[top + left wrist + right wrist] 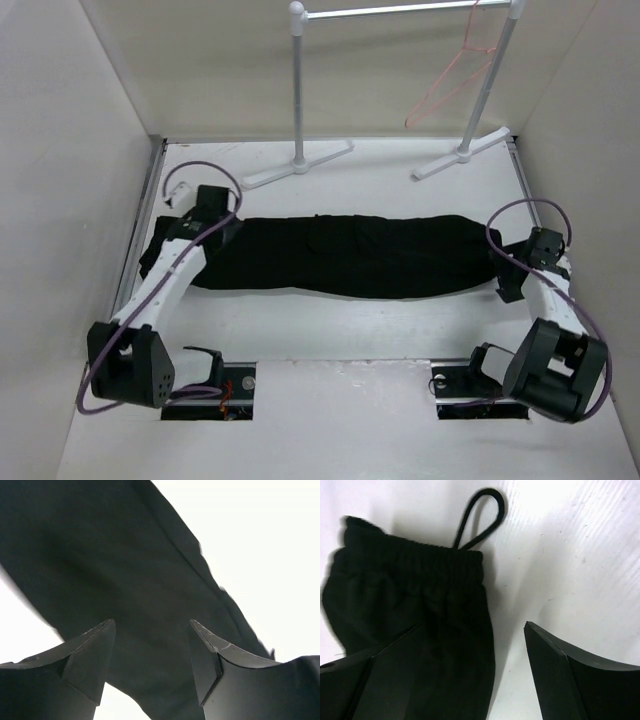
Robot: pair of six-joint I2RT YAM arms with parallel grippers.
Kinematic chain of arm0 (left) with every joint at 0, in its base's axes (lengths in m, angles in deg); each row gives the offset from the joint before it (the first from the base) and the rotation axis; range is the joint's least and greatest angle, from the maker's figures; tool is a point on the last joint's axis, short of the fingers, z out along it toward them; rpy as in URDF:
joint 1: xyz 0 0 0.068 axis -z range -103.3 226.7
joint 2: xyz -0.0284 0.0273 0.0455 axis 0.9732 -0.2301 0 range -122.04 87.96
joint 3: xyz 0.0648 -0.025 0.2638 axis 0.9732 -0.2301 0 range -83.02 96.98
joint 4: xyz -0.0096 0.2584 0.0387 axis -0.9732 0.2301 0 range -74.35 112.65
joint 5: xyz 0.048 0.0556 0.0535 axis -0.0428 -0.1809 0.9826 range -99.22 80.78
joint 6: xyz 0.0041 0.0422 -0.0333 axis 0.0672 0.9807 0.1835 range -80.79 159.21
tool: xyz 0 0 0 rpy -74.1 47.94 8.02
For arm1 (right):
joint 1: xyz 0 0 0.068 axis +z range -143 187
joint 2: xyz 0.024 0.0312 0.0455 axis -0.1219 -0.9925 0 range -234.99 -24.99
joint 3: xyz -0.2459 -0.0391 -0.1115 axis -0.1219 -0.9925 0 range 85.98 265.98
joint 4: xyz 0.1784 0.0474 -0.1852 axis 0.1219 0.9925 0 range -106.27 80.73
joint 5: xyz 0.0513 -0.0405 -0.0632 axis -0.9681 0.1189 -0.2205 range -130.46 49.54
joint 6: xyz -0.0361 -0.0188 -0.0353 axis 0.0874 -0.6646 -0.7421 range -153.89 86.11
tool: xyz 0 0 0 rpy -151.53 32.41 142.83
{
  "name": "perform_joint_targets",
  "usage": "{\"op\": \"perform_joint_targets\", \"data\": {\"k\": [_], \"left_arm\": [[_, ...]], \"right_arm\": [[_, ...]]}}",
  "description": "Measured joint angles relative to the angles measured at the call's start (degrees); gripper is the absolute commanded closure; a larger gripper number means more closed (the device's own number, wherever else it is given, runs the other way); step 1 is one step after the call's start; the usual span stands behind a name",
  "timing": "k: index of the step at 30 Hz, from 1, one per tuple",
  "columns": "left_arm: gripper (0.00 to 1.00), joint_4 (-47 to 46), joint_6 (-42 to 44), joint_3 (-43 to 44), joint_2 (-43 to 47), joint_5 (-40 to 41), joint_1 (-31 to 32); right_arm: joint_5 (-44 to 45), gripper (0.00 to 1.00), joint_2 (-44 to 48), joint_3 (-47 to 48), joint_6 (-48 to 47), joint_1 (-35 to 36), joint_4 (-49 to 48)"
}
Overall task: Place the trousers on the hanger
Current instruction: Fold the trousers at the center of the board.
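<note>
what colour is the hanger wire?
Pink-orange hanger, plain, no pattern. It shows only in the top external view, hanging from the grey rack.

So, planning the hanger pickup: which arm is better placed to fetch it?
Right, likely: the hanger hangs at the right end of the rail, nearer the right gripper; the left gripper sits at the far end of the trousers.

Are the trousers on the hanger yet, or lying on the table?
Off: the trousers lie stretched across the table; the hanger hangs bare on the rail.
</note>
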Motion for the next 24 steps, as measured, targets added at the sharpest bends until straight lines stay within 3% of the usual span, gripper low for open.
{"op": "perform_joint_targets", "data": {"k": [4, 8, 10, 13, 14, 18, 24], "left_arm": [[0.43, -4.35, -0.63, -0.68, -5.09, -1.77, 10.01], [0.43, -8.17, -1.18, -3.98, -7.93, -3.82, 13.31], [0.43, -9.25, -1.46, -6.01, -8.26, -4.48, 13.22], [0.43, -9.90, -1.73, -8.31, -8.33, -5.05, 12.68], [0.43, -10.14, -1.73, -8.83, -8.33, -5.22, 12.33], [0.43, -10.82, -1.66, -10.93, -8.28, -5.57, 9.73], [0.44, -10.75, -1.66, -12.83, -8.55, -5.31, 9.01]], "right_arm": [[-1.05, 0.15, -6.40, 0.02, -0.50, 0.00, -3.15], [-2.05, 0.23, -12.76, 1.84, -0.39, 0.02, -7.30], [-2.56, 0.39, -15.06, 2.93, 0.00, 0.35, -9.38], [-3.34, 0.80, -17.81, 3.39, 1.07, 1.11, -12.20], [-3.54, 0.88, -18.38, 3.39, 1.79, 1.16, -12.48], [-2.93, 0.94, -16.31, 3.43, 3.50, 1.36, -11.52], [1.62, 0.95, -3.06, 11.47, 2.91, -0.20, -1.33]]}}
